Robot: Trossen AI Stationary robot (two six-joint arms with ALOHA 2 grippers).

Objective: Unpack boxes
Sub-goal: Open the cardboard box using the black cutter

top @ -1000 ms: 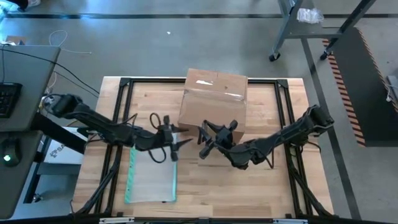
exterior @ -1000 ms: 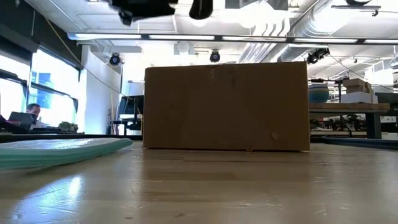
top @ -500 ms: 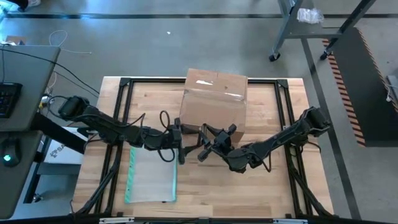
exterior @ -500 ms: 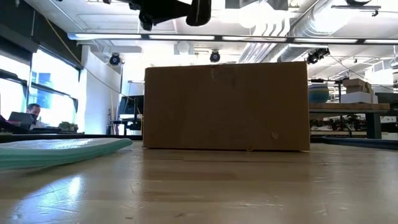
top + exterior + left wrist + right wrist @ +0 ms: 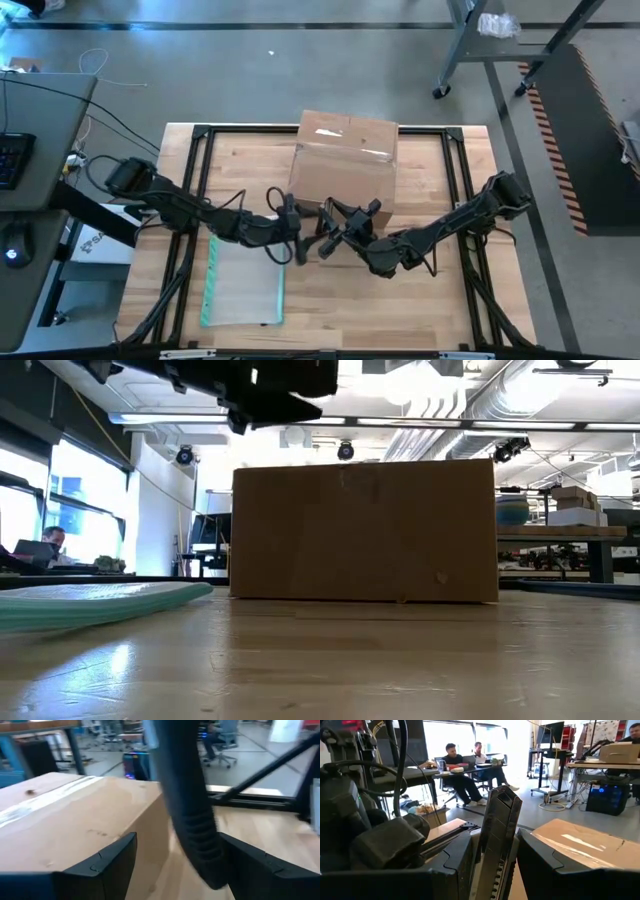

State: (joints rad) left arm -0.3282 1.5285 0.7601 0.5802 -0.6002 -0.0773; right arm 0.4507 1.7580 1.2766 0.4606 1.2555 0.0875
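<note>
Left gripper (image 5: 300, 240) advanced rightward toward right gripper (image 5: 340, 228), jaws now apart; right jaws' state unclear; cardboard box (image 5: 343, 165) closed on desk (image 5: 430, 300).

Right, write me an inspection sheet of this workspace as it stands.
Surface: wooden table on a black frame.
Job's things: cardboard box at the far middle, flaps closed, clear tape on its seam.
Clutter: clear plastic pouch with a teal edge, flat at front left.
Grippers: left gripper open in front of the box; right gripper facing it, shut on a thin dark tool.
Cables: loose wiring at the desk left of the table.
Surroundings: people seated at desks behind.
</note>
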